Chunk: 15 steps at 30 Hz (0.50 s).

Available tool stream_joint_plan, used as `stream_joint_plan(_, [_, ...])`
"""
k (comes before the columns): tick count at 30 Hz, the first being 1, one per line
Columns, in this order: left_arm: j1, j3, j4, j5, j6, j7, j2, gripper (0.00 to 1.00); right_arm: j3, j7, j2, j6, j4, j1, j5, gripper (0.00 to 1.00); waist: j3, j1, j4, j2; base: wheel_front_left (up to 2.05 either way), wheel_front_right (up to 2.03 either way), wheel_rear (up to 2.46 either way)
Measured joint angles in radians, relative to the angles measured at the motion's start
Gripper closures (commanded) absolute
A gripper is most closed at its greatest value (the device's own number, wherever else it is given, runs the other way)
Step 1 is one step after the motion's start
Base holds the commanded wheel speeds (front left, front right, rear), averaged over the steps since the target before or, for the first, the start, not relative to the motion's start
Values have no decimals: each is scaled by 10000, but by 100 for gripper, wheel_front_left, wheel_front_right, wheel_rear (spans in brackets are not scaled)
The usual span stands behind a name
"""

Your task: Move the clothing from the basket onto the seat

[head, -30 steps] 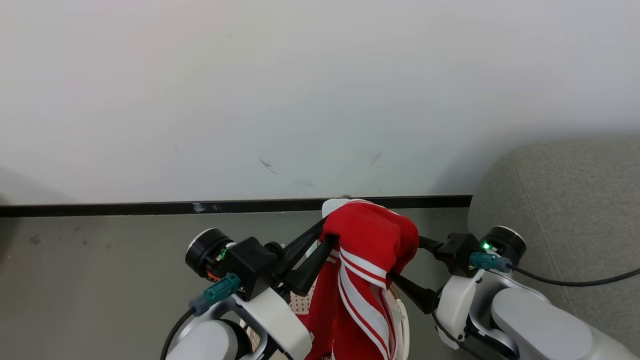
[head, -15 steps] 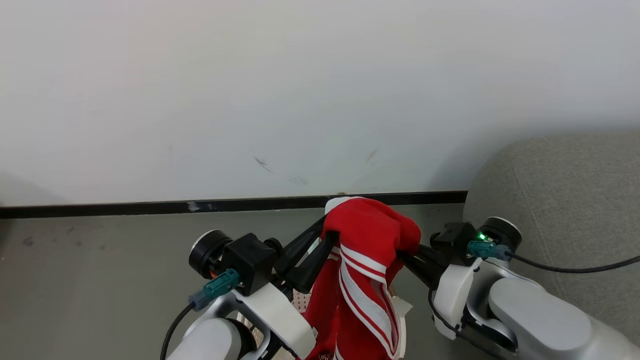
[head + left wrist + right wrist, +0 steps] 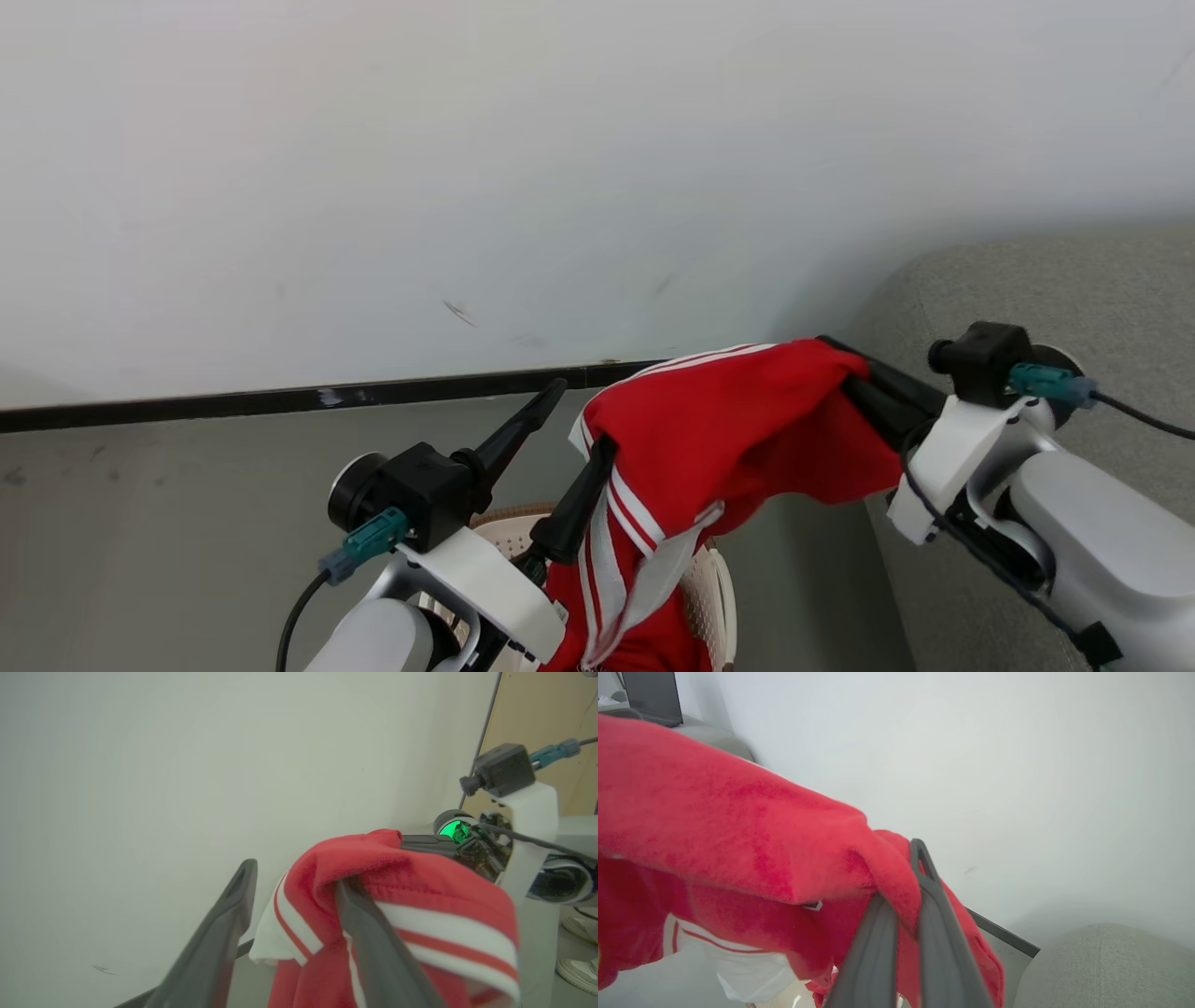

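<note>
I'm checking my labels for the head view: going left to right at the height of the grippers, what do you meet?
left gripper → clothing → right gripper → seat

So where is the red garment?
In the head view the red garment hangs mid-frame above the basket, pinched by the right hand beside the grey seat and draped over one finger of the open left hand.
</note>
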Motion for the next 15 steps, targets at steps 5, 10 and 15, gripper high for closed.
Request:
stream_joint_plan(5, [0,-44,267,-46,-2,-234,-107,0,-920,0,-297,0,-42,0,73,100,-8,1,-234,0,0,0,0])
stream_joint_plan(10, [0,-253,443,-46,-17,-453,-161,0,-1856,0,-560,0,-203,29,138,100,-22,0,-508,0,0,0,0])
stream_joint_plan(15, [14,-623,658,-46,-107,-583,-178,0,-2807,-2,-932,0,-374,207,136,100,-42,0,-827,0,0,0,0])
